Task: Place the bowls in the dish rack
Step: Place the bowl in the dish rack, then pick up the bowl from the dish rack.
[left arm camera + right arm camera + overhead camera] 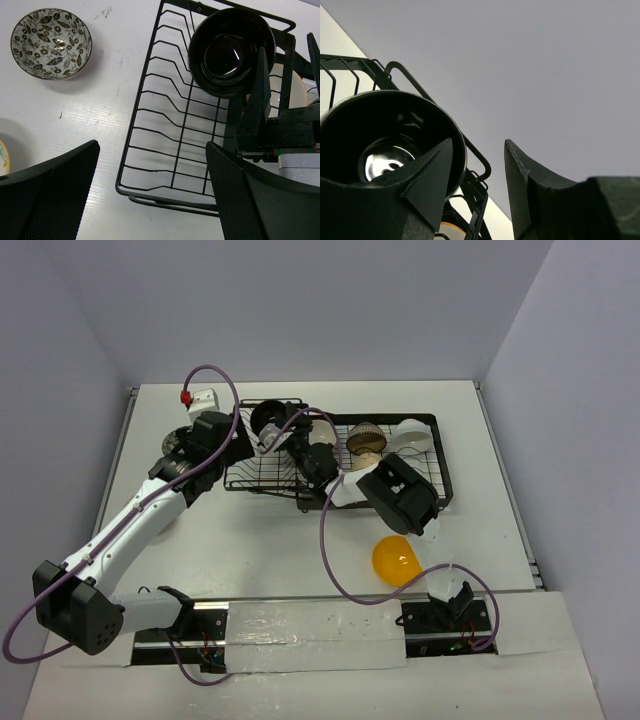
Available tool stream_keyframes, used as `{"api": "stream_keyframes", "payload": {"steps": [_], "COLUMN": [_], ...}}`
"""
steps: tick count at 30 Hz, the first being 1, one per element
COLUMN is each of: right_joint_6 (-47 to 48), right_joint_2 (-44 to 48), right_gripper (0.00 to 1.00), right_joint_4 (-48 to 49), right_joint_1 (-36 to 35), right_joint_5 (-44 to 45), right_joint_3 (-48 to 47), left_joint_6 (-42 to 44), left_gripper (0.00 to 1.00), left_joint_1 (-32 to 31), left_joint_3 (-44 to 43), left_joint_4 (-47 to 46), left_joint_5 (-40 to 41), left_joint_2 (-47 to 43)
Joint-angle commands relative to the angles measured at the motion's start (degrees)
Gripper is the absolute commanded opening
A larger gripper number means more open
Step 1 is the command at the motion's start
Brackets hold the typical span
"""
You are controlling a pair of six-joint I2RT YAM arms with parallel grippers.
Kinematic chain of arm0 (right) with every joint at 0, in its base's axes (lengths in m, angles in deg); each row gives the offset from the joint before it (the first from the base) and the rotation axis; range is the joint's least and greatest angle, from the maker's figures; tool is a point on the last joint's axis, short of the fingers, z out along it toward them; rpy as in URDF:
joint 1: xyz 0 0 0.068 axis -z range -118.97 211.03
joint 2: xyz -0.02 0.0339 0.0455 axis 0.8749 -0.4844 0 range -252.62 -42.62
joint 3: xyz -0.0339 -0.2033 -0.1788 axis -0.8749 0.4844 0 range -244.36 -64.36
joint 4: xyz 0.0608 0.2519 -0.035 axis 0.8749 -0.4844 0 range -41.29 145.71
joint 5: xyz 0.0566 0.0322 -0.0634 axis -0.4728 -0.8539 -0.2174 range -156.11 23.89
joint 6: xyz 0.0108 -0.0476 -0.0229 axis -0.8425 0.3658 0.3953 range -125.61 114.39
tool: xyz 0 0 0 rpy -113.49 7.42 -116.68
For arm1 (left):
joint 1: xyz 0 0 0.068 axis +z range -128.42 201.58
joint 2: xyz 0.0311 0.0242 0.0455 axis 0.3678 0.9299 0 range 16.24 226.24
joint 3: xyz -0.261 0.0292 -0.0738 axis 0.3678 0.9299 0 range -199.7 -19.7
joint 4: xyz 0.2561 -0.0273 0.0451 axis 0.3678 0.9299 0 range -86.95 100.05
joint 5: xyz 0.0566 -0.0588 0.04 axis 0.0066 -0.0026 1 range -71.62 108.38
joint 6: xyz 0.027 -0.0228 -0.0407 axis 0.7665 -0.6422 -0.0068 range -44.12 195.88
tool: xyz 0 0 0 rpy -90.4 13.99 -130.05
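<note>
Right fingers [427, 175] parted beside black bowl [385, 130] in rack [170, 202]; left fingers [55, 195], spread wide, nearer patterned bowl [51, 43] ahead-left.

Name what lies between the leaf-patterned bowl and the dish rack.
Bare white table; the left wrist view shows it between the patterned bowl and the dish rack.

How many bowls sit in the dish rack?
5: black bowl at far-left corner, cream bowl beside it, brown bowl with tan bowl in front of it, and white bowl at far right. More may be hidden.
</note>
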Motion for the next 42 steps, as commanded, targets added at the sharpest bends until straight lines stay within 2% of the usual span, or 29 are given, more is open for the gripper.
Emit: {"api": "stream_keyframes", "payload": {"steps": [1,6,12,15,16,17,18,20,21,23,24,27,28,36,42], "right_joint_6": [-0.8,-4.1,-9.0,-14.3,-17.7,-19.4,-20.5,-24.2,-25.1,-28.1,-29.3,-31.9,-32.6,-34.7,-34.3], "right_joint_2": [1.9,5.2,13.1,18.1,20.2,21.0,21.3,21.5,20.7,18.5,15.9,10.0,8.8,0.8,-1.1], "right_gripper": [0.54,0.56,0.58,0.59,0.59,0.59,0.59,0.59,0.58,0.58,0.58,0.59,0.59,0.59,0.59], "right_joint_4": [2.7,-1.1,-16.1,-30.2,-40.4,-45.6,-57.1,-64.2,-70.8,-77.9,-85.1,-96.1,-98.1,-109.6,-111.1], "right_joint_1": [0.8,0.8,0.4,0.1,0.0,0.0,0.0,0.1,0.2,0.3,0.3,0.4,0.4,0.4,0.8], "right_joint_5": [4.2,6.5,7.7,4.7,3.0,-1.2,-3.0,-5.5,-8.2,-11.9,-14.5,-17.7,-19.9,-27.9,-27.9], "right_joint_3": [-1.4,-2.0,-4.4,-7.5,-8.7,-11.9,-14.4,-19.7,-21.8,-29.6,-32.7,-43.4,-47.7,-57.7,-56.2], "left_joint_6": [-0.1,0.0,-1.1,-1.7,-2.1,-2.2,-2.3,-2.9,-3.0,-3.4,-3.6,-3.7,-4.0,-4.1,-4.1], "left_gripper": [0.93,0.92,0.92,0.92,0.92,0.92,0.93,0.92,0.92,0.92,0.92,0.92,0.92,0.92,0.92], "left_joint_1": [0.2,0.2,2.8,5.3,6.0,7.5,8.4,9.9,11.1,12.4,12.6,13.1,13.2,14.4,14.5], "left_joint_3": [-1.1,-1.1,-0.6,-0.1,-0.3,-0.3,-0.2,0.0,0.2,0.4,0.5,0.6,0.6,0.7,0.5], "left_joint_4": [-1.6,-1.9,-2.8,-3.0,-2.9,-2.9,-2.9,-3.0,-3.1,-3.3,-3.2,-3.3,-3.2,-3.3,-3.0], "left_joint_5": [-0.9,-0.8,-2.6,-3.6,-3.9,-4.1,-4.8,-4.9,-4.9,-4.9,-4.9,-4.6,-4.1,-4.9,-5.6], "left_joint_2": [-1.5,-1.9,-3.3,-4.2,-4.5,-4.9,-5.2,-5.9,-6.0,-6.1,-6.1,-5.7,-5.8,-5.3,-5.2]}}
